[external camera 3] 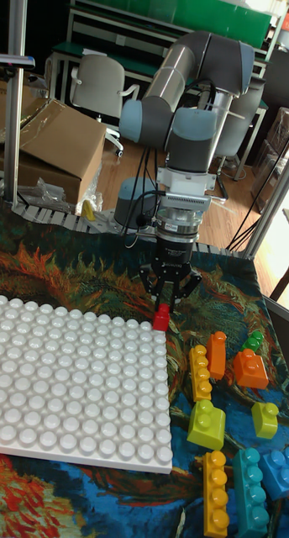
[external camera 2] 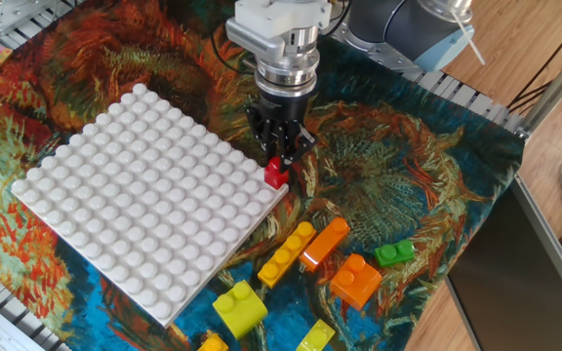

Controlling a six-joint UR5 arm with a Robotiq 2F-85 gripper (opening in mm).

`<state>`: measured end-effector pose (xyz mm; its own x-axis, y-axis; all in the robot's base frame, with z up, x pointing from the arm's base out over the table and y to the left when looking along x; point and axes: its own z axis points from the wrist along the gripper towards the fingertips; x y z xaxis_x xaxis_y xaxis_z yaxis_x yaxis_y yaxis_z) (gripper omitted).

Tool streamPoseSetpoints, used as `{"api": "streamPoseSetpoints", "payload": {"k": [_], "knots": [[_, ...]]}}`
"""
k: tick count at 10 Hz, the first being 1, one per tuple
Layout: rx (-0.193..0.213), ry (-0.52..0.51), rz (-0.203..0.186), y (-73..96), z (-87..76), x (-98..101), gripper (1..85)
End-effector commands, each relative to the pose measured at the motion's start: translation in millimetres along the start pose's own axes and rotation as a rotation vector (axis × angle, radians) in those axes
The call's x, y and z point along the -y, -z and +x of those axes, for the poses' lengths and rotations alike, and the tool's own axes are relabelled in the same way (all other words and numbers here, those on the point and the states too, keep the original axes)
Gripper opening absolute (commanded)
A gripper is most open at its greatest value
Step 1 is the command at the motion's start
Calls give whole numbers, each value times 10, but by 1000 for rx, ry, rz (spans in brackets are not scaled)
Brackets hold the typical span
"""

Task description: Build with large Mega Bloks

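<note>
My gripper (external camera 2: 278,156) points straight down with its dark fingers shut on a small red Mega Blok (external camera 2: 275,174). The red block sits right at the far right corner of the white studded baseplate (external camera 2: 144,205). In the tall fixed view the gripper (external camera 3: 165,301) holds the red block (external camera 3: 162,318) at the baseplate's (external camera 3: 77,387) back right corner. I cannot tell whether the block touches the plate or the cloth. Loose blocks lie to the right: a yellow bar (external camera 2: 287,253), an orange bar (external camera 2: 324,243), an orange brick (external camera 2: 356,280) and a green one (external camera 2: 394,253).
A lime brick (external camera 2: 240,308) and a small yellow piece (external camera 2: 316,336) lie near the front edge. Teal bricks (external camera 3: 262,492) and a yellow bar (external camera 3: 215,504) show in the tall fixed view. A patterned cloth (external camera 2: 408,166) covers the table. The robot arm (external camera 3: 191,92) rises behind.
</note>
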<state>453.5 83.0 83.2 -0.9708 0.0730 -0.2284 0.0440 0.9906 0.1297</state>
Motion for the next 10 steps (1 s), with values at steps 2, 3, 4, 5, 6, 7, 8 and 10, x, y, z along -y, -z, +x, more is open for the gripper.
{"api": "streamPoseSetpoints", "payload": {"k": [2,3,4,5,6,7,8,10], "knots": [[0,4,-4,3,5,-30,13],[-11,18,5,10,23,-13,13],[-14,21,4,8,25,-22,13],[-14,27,1,-2,24,-29,13],[-13,36,1,-18,17,-28,13],[-17,41,-4,-23,23,-44,13],[-21,45,-5,-23,24,-52,13],[-31,61,-2,-34,27,-56,13]]}}
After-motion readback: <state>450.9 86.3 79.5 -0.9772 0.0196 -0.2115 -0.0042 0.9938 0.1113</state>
